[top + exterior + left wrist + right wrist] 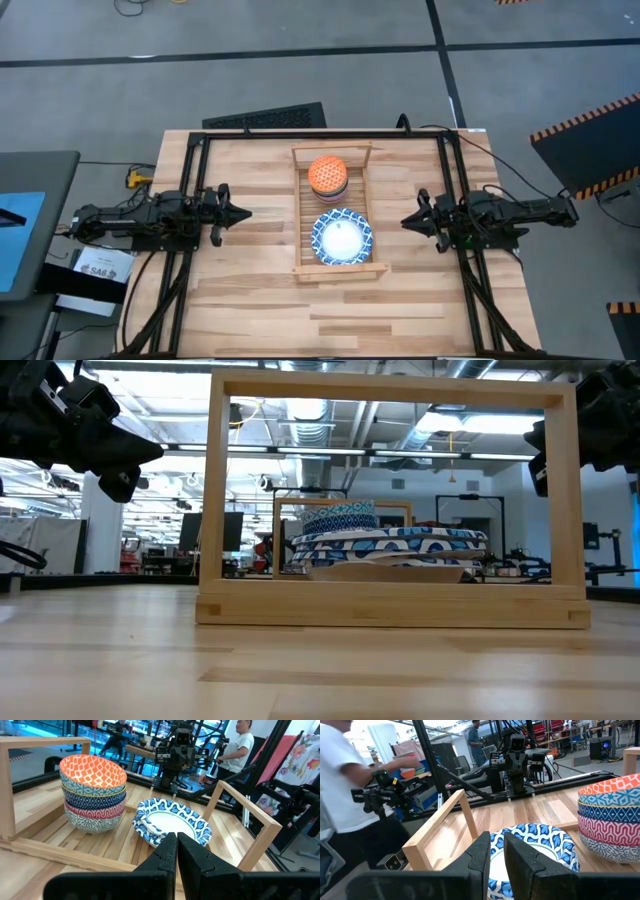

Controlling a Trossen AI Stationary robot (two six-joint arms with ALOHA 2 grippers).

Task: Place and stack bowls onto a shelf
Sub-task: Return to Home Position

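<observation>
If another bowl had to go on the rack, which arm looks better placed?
Neither clearly. The left end effector and right end effector sit about equally far either side of the shelf, both empty. All visible bowls are already stacked: the wide stack and small stack.

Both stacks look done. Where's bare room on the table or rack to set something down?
Bare planks lie between the left gripper and the shelf, between the shelf and the right gripper, and across the table's near edge. The shelf is crowded: deep-bowl stack, wide-bowl stack, hardly a gap between them.
</observation>
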